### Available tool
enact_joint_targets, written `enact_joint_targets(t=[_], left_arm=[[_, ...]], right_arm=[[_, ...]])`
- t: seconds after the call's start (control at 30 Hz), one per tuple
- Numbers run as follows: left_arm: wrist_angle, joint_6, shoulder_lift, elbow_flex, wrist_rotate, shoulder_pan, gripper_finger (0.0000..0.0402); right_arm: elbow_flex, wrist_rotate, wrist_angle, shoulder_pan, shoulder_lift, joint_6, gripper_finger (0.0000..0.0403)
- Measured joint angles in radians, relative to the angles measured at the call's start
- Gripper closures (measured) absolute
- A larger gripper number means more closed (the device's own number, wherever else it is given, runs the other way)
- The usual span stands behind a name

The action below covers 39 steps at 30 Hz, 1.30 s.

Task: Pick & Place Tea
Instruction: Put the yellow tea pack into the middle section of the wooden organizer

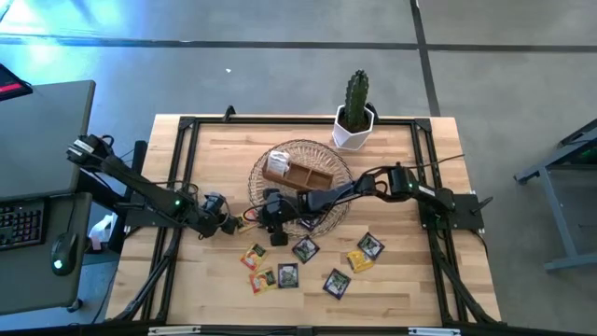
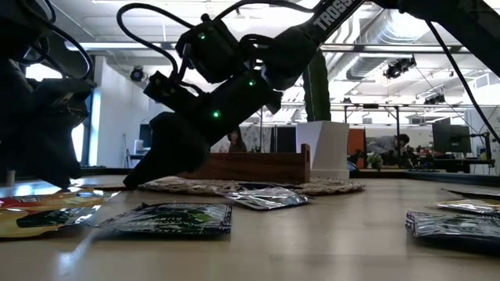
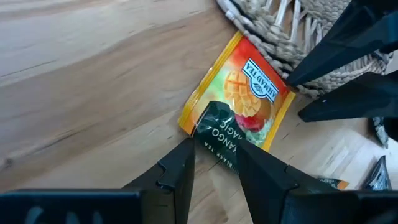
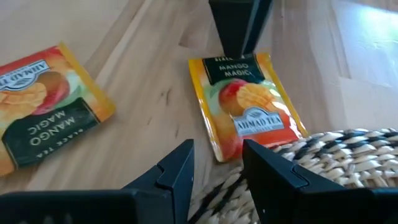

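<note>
From above, the left hand [image 1: 227, 222] and right hand [image 1: 276, 230] meet over a mango tea packet [image 1: 248, 220] beside the wicker basket [image 1: 336, 168]; the left wrist view shows open fingers [image 3: 177, 171] straddling its dark-banded end.

Grey concrete floor [image 1: 280, 75]; desk [image 1: 37, 140] left, keyboard [image 1: 20, 224].

Orange-yellow mango tea packet [image 3: 239, 99] with black band; tan woven wicker basket [image 3: 292, 37]
</note>
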Motion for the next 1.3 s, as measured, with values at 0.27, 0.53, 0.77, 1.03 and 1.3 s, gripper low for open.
enact_joint_targets(t=[0.27,0.53,0.77,1.03,1.3], left_arm=[[0.121,0.049,0.065,-0.001,-0.020,0.000,0.0280],[0.133,0.053,0.080,-0.001,-0.002,0.001,0.0280],[0.133,0.045,0.080,-0.001,0.007,0.001,0.0280],[0.176,0.049,0.082,-0.002,0.003,0.001,0.0280],[0.245,0.053,0.126,-0.003,0.011,0.000,0.0280]], right_arm=[[0.000,-0.017,0.008,-0.001,0.000,-0.004,0.0269],[0.000,-0.034,-0.025,-0.001,0.000,-0.005,0.0274],[0.003,-0.045,-0.101,0.004,-0.003,-0.004,0.0314],[0.002,-0.049,-0.066,0.003,-0.003,0.000,0.0385],[0.002,-0.053,-0.036,0.004,0.016,0.003,0.0395]])
